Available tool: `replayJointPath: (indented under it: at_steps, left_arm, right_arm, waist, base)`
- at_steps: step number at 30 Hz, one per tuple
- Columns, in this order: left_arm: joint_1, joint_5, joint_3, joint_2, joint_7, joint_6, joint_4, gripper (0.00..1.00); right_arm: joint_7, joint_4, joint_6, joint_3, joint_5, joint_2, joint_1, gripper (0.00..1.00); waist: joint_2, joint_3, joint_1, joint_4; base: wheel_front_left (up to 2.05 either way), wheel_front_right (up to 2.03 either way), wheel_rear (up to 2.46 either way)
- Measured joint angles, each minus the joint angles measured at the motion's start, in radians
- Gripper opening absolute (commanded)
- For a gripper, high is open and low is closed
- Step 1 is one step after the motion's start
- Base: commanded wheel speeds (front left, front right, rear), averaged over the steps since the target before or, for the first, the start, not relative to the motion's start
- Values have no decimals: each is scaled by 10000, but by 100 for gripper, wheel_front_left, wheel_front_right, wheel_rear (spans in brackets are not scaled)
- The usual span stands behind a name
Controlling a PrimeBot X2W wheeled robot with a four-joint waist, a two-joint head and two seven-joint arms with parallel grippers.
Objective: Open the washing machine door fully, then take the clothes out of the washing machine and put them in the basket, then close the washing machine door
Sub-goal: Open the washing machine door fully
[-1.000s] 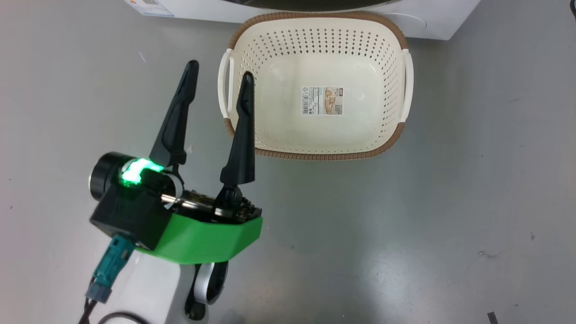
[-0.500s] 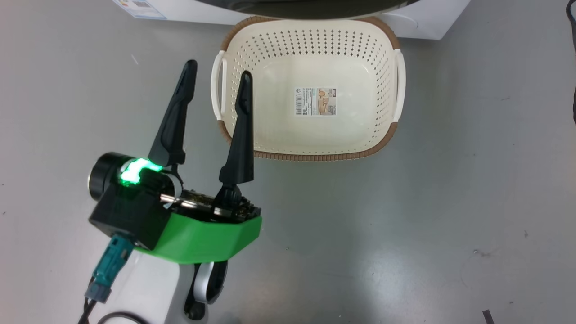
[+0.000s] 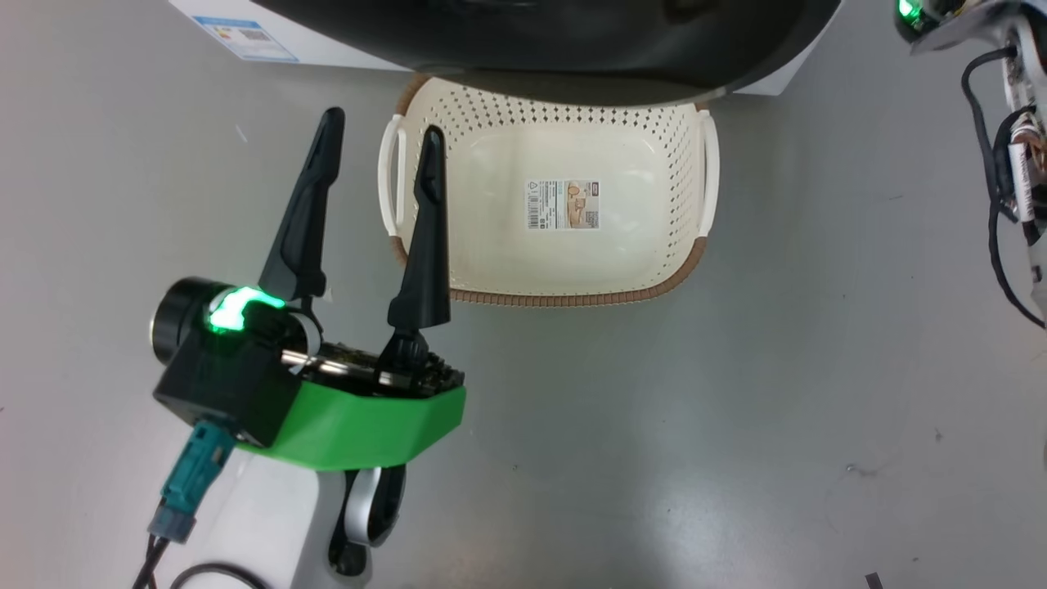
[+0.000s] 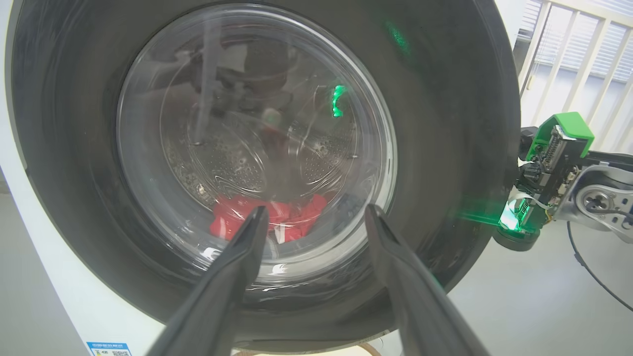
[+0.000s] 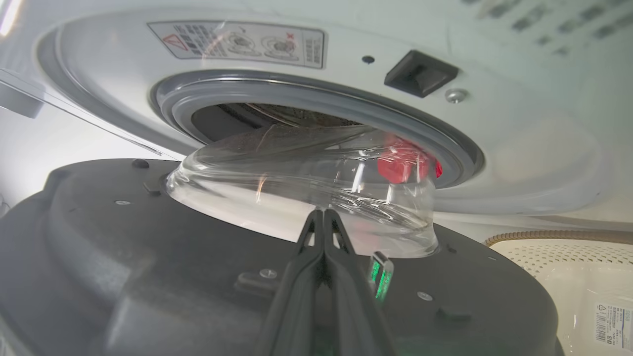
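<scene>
A scuffed grey floor (image 3: 736, 409) and a white-barred window (image 4: 583, 59).

Glossy grey floor (image 3: 736, 409), slatted window (image 4: 578, 54).

Labels and signs, no wording legible

A warning sticker (image 5: 237, 43) on the washing machine (image 5: 519, 148) front, above the opening, bears a red triangle, small pictograms and a red cross. A blue label (image 3: 255, 37) at its lower corner carries a square code. The paper label (image 3: 563, 204) on the basket (image 3: 540, 299) floor shows a barcode and a triangle mark.
</scene>
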Motion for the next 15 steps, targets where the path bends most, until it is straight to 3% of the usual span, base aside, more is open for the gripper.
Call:
replayJointPath:
  at_steps: [15]
  left_arm:
    - [157,178,297,0,-2,-163,274,100]
  right_arm:
    - [447,-690,0,161,144,184,1192,0]
  waist:
    - [0,-767,0,-172]
  base:
    - [0,0,0]
